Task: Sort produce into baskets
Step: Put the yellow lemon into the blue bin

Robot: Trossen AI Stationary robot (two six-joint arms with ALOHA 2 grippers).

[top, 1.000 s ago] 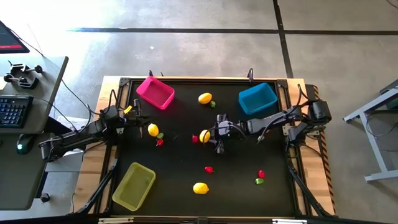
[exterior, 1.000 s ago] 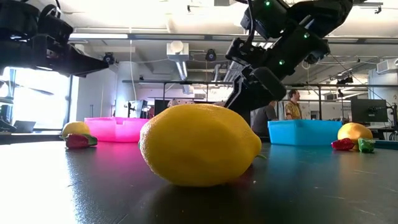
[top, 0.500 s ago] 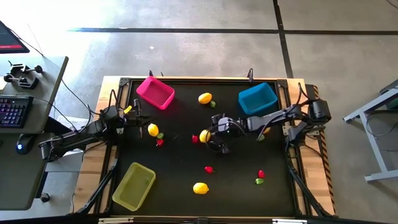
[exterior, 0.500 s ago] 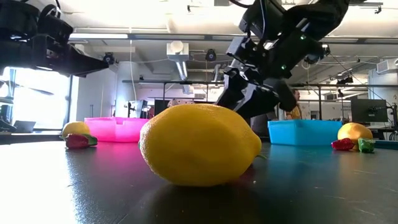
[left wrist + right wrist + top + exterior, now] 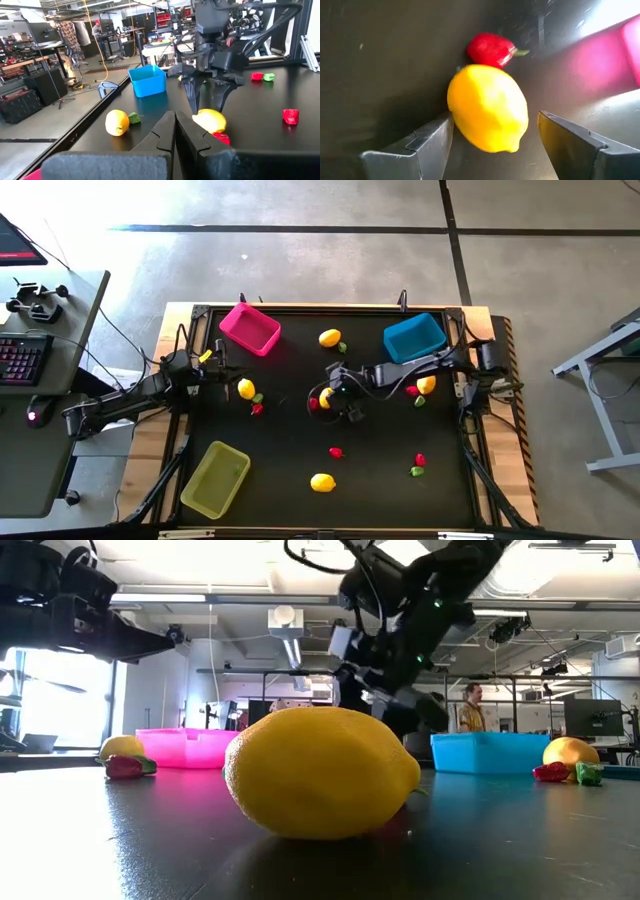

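Between right gripper jaws, spread wide, we see yellow lemon on surface, not gripped; red piece touching lemon beyond. Left gripper jaws closed, empty.

Three baskets stand on the table: a pink basket at the far left, a blue basket at the far right, a yellow-green basket at the near left. Yellow lemons lie scattered among small red pieces and green pieces. One central lemon touches a red piece.
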